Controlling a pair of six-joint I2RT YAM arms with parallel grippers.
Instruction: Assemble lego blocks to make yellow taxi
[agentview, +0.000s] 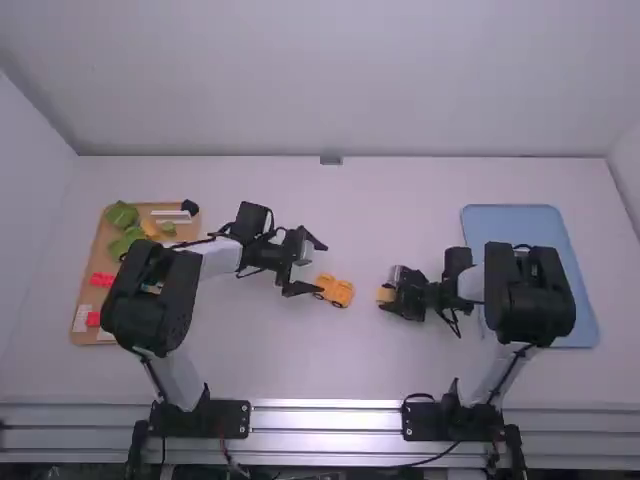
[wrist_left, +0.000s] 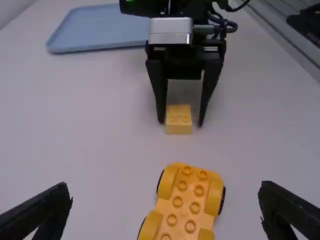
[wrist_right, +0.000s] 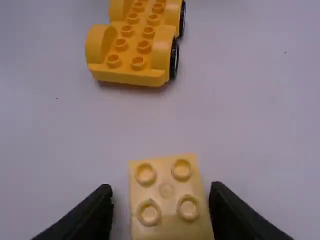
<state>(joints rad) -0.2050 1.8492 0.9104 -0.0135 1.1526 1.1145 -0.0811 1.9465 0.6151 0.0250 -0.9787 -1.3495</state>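
Note:
My left gripper (agentview: 307, 262) stands open just left of the yellow wheeled car base (agentview: 334, 291). In the left wrist view the gripper (wrist_left: 165, 202) has its fingers wide apart, with the car base (wrist_left: 189, 200) between and beyond them. My right gripper (agentview: 388, 296) is at a pale yellow block (agentview: 385, 295) right of the base. In the right wrist view the gripper (wrist_right: 160, 192) is open, its fingers on both sides of the block (wrist_right: 167, 200), whose four-stud top faces up. The left wrist view shows a gap on each side of the block (wrist_left: 178, 120).
A brown tray (agentview: 95, 250) at the left holds green, red, white and yellow pieces, partly covered by the left arm. A blue tray (agentview: 590, 300) lies at the right, under and beyond the right arm.

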